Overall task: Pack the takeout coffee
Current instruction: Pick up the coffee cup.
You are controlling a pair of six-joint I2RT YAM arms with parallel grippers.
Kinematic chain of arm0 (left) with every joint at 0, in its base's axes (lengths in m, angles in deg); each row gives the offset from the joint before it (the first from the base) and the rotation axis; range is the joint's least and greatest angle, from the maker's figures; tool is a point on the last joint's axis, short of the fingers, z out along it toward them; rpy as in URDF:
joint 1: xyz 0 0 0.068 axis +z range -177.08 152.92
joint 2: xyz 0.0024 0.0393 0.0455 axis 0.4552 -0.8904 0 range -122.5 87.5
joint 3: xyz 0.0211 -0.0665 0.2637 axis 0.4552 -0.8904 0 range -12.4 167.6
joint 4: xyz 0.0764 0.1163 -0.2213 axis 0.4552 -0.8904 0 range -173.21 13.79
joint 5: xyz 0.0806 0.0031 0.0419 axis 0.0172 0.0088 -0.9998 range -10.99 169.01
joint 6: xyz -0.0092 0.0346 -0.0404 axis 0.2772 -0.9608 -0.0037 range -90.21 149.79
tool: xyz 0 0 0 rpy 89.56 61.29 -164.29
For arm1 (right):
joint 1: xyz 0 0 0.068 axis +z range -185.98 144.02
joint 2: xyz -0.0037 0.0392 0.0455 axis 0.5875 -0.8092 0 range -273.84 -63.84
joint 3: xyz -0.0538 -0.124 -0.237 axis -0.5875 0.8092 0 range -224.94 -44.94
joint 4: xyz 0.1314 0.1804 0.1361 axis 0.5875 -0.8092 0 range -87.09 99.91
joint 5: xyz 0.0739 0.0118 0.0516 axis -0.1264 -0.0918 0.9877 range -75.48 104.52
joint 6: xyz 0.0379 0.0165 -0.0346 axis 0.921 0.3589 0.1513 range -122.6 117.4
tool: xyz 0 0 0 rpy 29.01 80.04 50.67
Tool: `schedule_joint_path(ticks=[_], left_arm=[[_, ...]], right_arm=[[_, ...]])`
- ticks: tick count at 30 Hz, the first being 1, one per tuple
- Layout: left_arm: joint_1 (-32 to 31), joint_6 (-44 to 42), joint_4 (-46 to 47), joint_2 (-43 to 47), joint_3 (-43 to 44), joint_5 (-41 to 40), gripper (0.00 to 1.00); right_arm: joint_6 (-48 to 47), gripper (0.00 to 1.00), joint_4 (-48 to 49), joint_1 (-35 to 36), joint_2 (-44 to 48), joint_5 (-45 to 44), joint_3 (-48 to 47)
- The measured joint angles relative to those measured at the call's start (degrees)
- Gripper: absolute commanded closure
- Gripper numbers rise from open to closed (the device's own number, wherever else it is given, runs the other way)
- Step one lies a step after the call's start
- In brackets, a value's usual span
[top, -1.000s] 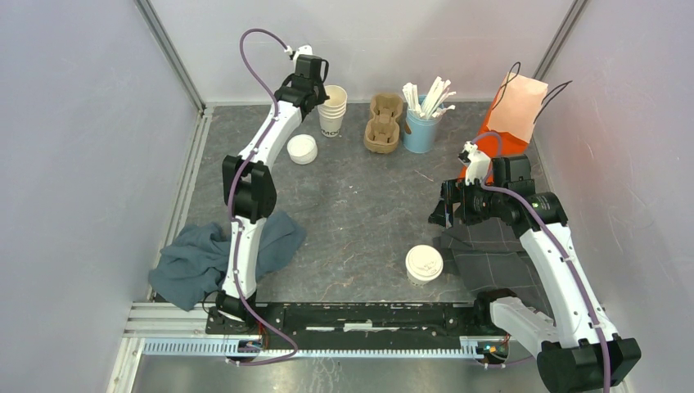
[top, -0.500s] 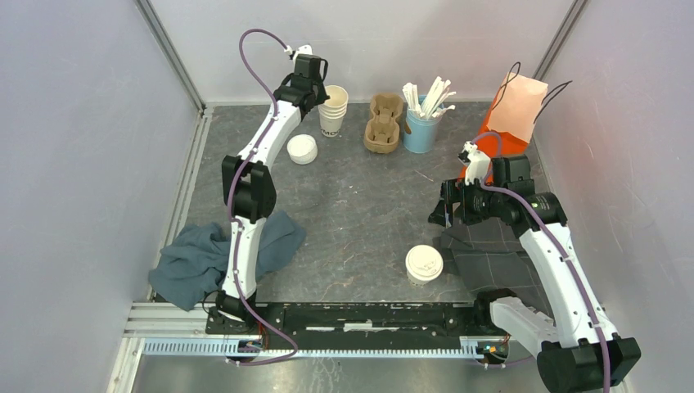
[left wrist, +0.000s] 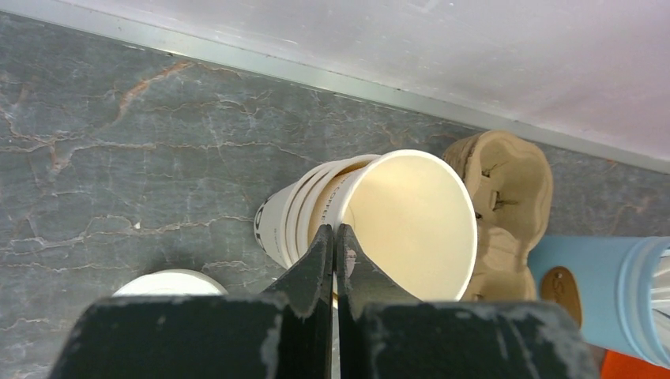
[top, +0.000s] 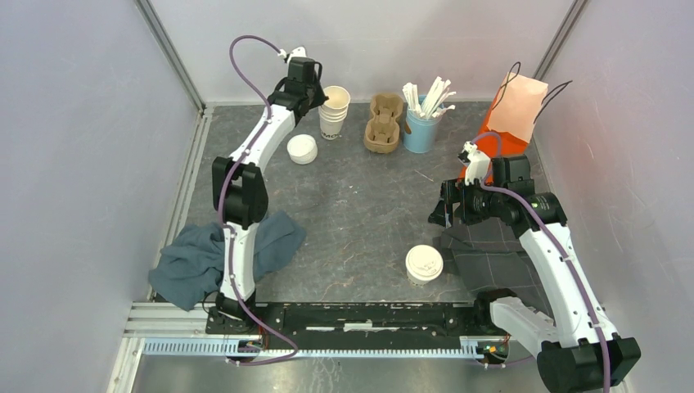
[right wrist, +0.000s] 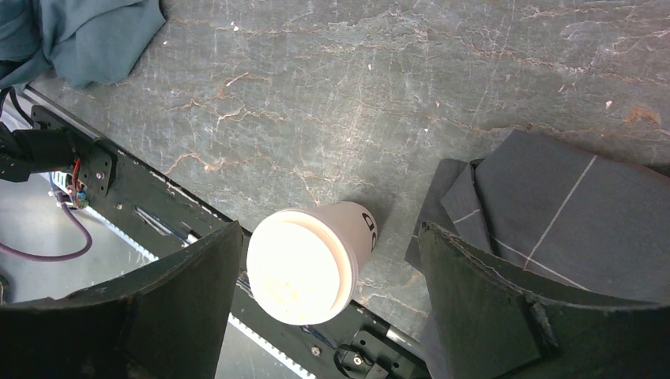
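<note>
One takeout coffee (top: 424,264), a cream cup with a white sip lid, stands near the table's front edge; only one lidded cup shows. In the right wrist view it (right wrist: 304,264) sits below and between my open right gripper's (right wrist: 329,230) fingers, untouched. My right gripper (top: 446,210) hovers above and behind it. My left gripper (left wrist: 333,234) is at the back, shut on the rim of the top lidless cup (left wrist: 411,225) of the cup stack (top: 333,113), which is tilted up out of the stack. The left gripper (top: 317,92) also shows in the top view.
A loose lid stack (top: 302,149) lies left of the cup stack. A cardboard cup carrier (top: 385,123), a blue pot of stirrers (top: 421,131) and an orange-and-pink bag (top: 514,115) stand along the back. A blue-grey cloth (top: 196,258) lies front left, a dark cloth (top: 491,250) front right.
My left arm has shifted a little to the left and the top lidless cup has tilted up from the stack. The right arm and the lidded cup have not moved.
</note>
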Motion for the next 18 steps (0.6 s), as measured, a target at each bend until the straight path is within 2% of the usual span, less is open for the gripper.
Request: schedule_joint_path(ticks=[5, 18], left_arm=[[1.2, 2.1, 2.7, 2.2, -3.0, 1.7, 0.98], [2.7, 3.4, 3.7, 6.2, -3.2, 3.1, 0.98]], right_arm=[[-0.1, 0.12, 0.0, 0.0, 0.0, 0.0, 0.0], [-0.1, 0.11, 0.1, 0.0, 0.0, 0.0, 0.0]])
